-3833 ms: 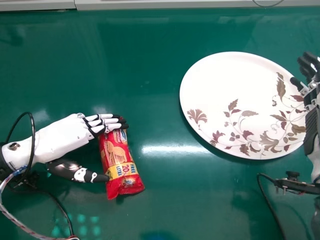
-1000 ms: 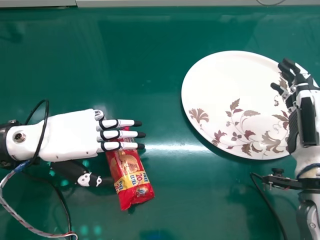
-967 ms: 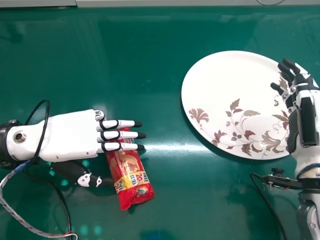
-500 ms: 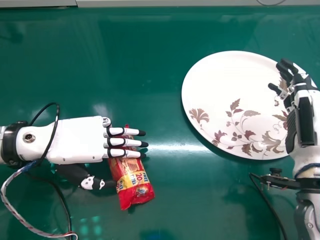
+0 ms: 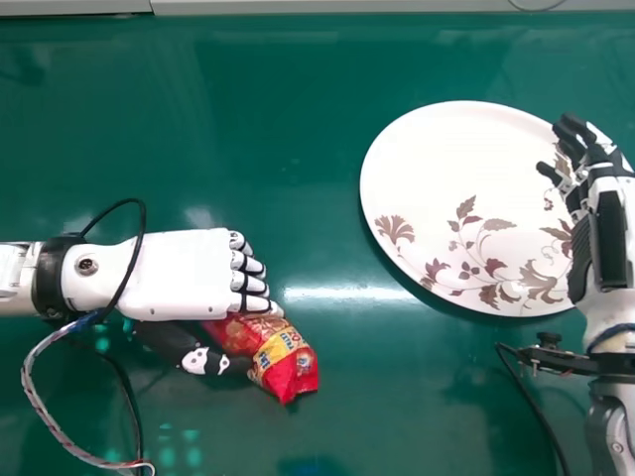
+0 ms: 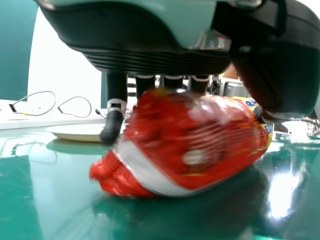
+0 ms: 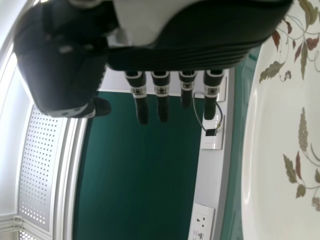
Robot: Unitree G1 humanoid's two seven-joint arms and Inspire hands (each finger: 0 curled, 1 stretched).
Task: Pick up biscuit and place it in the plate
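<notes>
Red biscuit packet (image 5: 286, 359), pinched by the left robot hand (image 5: 179, 273), slants lengthwise toward near right.

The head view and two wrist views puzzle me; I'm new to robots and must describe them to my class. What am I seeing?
This is a humanoid robot with two arms ending in hands. The head view looks forward and down from its head; each wrist view comes from a camera at that arm's wrist, with its hand hanging in from the top.

On the green table is a large white plate with a leaf pattern, towards the robot's right. The left hand has its fingers curled round a red biscuit packet; I can't tell whether it is off the table. The right hand, fingers relaxed, is by the plate's right edge, holding nothing.
</notes>
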